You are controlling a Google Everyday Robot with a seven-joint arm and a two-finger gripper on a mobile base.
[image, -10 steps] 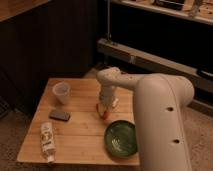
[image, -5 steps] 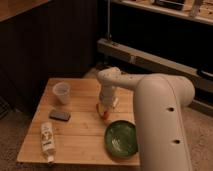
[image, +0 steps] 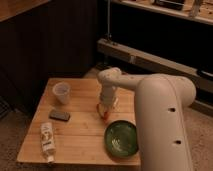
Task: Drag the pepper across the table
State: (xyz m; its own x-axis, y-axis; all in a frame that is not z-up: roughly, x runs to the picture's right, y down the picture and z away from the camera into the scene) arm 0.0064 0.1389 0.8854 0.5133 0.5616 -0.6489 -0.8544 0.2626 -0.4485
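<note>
Pepper (image: pixel 105 113) lies near the middle of the desk (image: pixel 85 132), right under the tool (image: pixel 105 109), just above-left of the green plate (image: pixel 121 138) but apart from it. Only a bit of red-orange shows at the tool's tip, so it looks like contact or a grip is made, tho whether the tool is wide, narrow or clamped on the pepper can't be told from here. The arm comes in from the right w/ the wrist pointing down at the desk. Other things: a white cup (image: pixel 61 92) at back left, a small dark flat item (image: pixel 59 115) in front of it, a bottle (image: pixel 47 140) lying near the front-left edge. Progress, as a judgement: approach & reach seem done, the tool is on the pepper; the drag itself is prob. what's left, w/ open wood to the left & front to slide over.
</note>
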